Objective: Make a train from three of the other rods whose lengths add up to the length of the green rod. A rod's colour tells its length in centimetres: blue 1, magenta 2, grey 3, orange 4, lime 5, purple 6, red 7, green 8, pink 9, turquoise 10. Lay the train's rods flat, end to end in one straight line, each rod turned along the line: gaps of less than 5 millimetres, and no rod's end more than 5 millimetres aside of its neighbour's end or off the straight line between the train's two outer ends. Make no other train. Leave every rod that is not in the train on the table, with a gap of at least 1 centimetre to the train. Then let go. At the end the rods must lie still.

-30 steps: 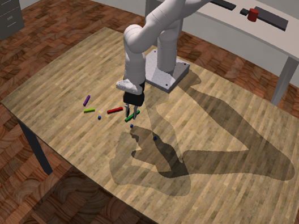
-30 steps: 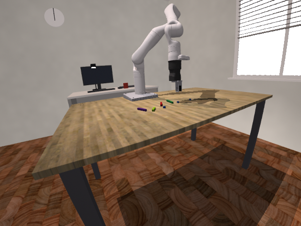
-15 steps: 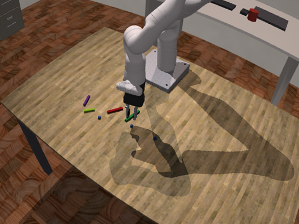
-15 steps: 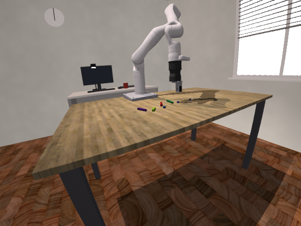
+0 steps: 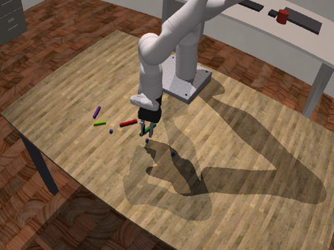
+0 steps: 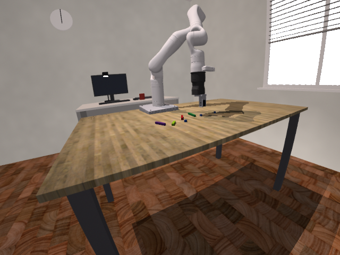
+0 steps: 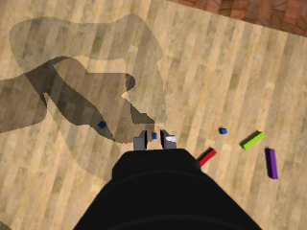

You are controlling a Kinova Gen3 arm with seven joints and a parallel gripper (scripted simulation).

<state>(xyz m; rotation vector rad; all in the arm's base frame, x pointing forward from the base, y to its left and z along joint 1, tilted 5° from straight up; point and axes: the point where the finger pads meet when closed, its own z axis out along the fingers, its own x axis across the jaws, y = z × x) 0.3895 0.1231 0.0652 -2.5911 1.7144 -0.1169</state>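
On the wooden surface (image 5: 249, 190), the green rod (image 5: 147, 129) lay flat beside the red rod (image 5: 127, 122), under the raised hand (image 5: 146, 130), whose fingers stood half apart, gripping nothing.

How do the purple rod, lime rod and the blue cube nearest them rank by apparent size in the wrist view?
1. Purple rod, longest.
2. Lime rod, slightly shorter; the margin is small.
3. Blue cube, clearly smallest.
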